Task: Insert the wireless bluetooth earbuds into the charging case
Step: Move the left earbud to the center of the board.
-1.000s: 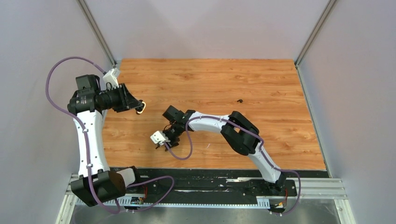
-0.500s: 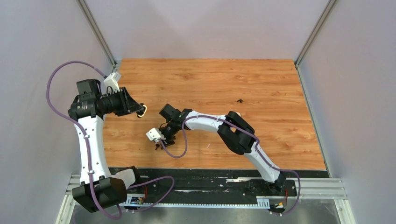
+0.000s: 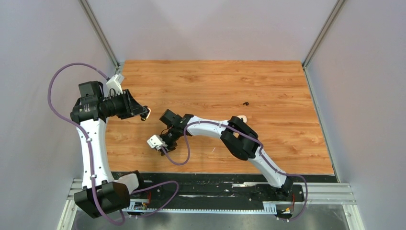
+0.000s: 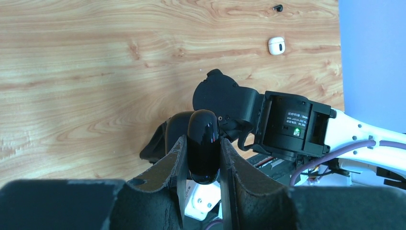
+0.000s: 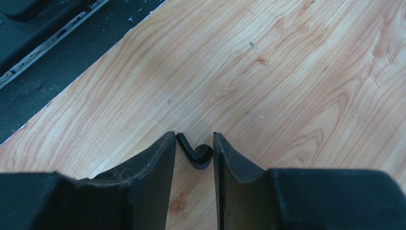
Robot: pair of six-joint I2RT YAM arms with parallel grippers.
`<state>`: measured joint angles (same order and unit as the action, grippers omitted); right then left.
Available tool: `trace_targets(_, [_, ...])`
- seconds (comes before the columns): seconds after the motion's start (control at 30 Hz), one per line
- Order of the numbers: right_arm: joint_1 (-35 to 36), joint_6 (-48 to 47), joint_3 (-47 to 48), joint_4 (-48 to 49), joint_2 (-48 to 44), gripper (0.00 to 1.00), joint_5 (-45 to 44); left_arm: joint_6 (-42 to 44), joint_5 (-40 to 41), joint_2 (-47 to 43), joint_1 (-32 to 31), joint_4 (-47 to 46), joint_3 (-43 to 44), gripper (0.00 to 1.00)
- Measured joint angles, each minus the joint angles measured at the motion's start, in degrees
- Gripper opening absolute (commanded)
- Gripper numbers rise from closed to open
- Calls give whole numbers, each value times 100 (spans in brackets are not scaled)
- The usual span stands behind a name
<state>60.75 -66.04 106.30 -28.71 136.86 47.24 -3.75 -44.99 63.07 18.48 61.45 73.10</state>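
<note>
Your left wrist view showed what the overhead view could not. The left claw (image 4: 203,140) was clamped on a glossy black case (image 4: 203,160), held upright at the bottom centre of that frame. From above, you saw only a small pale glint at that claw's tip, left of centre. Your right wrist view alone showed a black earbud (image 5: 195,154) lying on the wood at the lower middle of the frame, between the fingers of the right claw (image 5: 193,135). The fingers stood apart, one close on each side of it, and you could not tell whether they pinched it. A second black earbud (image 3: 246,103) lay right of centre in the overhead view, well apart from both claws. A small white case (image 4: 276,45) sat near it, at the upper right of the left wrist view; from above, the right arm (image 3: 239,136) half hid it. That made two black earbuds, one black case and one white case in sight. The table (image 3: 287,81) was orange-brown wood grain, with pale grey walls (image 3: 201,28) on three sides and a black strip (image 3: 215,178) along its near edge.
</note>
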Motion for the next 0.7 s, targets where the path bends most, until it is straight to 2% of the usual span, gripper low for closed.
trace_targets(0.13, [9,90,22,-63,4,29,-111,-2,-15,9,0,0,0,0])
trace_targets(0.27, [0,647,28,-83,-28,19,-385,-15,-39,26,0,-7,0,0])
trace_targets(0.4, [-122,1801,-306,-31,-321,13,-957,-63,-105,70,0,-66,0,0])
trace_targets(0.47, [-286,2535,-804,33,-684,2,-1248,-92,-133,98,0,-94,0,0])
trace_targets(0.63, [-931,4321,-2485,157,-1906,8,-2100,-195,-199,197,0,-208,0,0])
trace_targets(0.7, [-1207,4964,-2986,127,-2291,18,-2347,-238,-227,234,0,-271,0,0])
